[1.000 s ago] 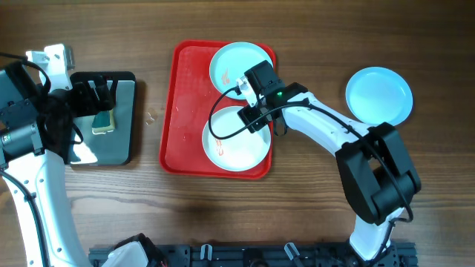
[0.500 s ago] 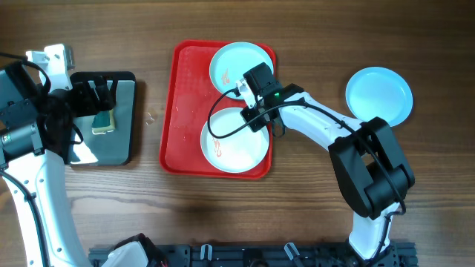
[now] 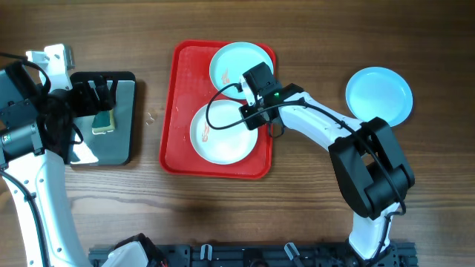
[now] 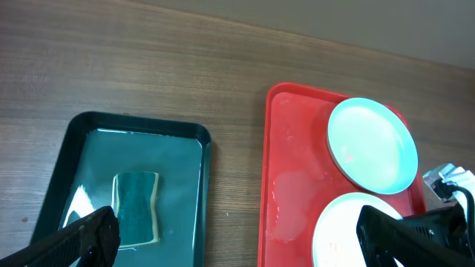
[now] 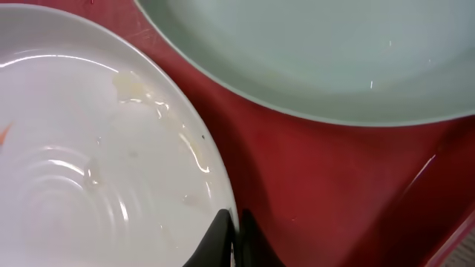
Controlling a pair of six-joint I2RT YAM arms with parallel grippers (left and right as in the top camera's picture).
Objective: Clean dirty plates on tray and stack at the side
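On the red tray [image 3: 172, 96] lie two plates. The whiter plate [image 3: 223, 135] sits toward the front with orange smears at its left. A pale turquoise plate [image 3: 239, 64] lies behind it. My right gripper [image 3: 253, 119] is shut on the white plate's right rim. In the right wrist view the fingertips [image 5: 234, 231] pinch the edge of the white plate [image 5: 82, 170] over the tray [image 5: 334, 193]. Another turquoise plate [image 3: 379, 95] rests on the table at the right. My left gripper [image 3: 95, 95] hangs open above the black tray [image 3: 126, 144], holding nothing.
A green sponge [image 4: 136, 209] with a yellow edge lies in the black tray [image 4: 185, 193], left of the red tray [image 4: 293, 185]. A black cable loops over the white plate [image 3: 211, 119]. A black rail [image 3: 260, 256] runs along the table's front edge.
My right gripper has shut on the white plate's rim. The plate has slid left and slightly back across the red tray. The left arm has not moved.
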